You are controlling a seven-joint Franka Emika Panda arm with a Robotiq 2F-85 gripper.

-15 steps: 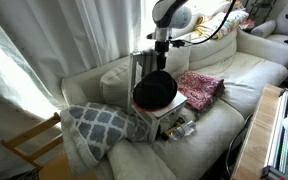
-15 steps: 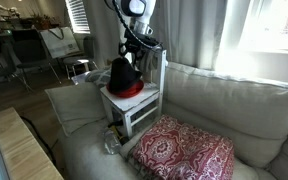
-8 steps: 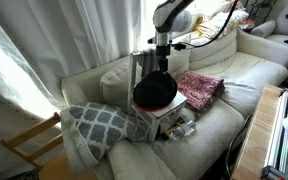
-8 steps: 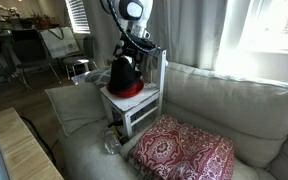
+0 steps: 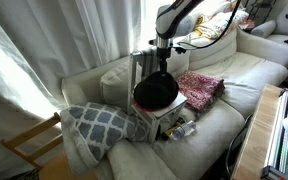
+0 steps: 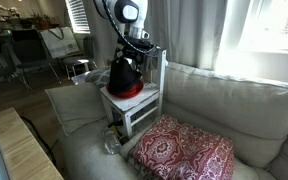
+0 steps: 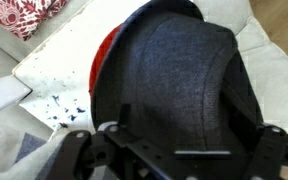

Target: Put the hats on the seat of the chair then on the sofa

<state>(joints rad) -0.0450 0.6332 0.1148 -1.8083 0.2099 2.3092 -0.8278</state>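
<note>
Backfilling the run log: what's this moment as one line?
gripper: open, over black hat | black hat: atop red hat | red hat: on chair seat | chair: on sofa | held: nothing

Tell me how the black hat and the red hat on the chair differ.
Colour: the black hat is dark charcoal, the red hat bright red. Position: the black hat lies on top, the red hat underneath. Visibility: the black hat shows almost whole, the red hat only as an edge. Both sit on the chair seat.
</note>
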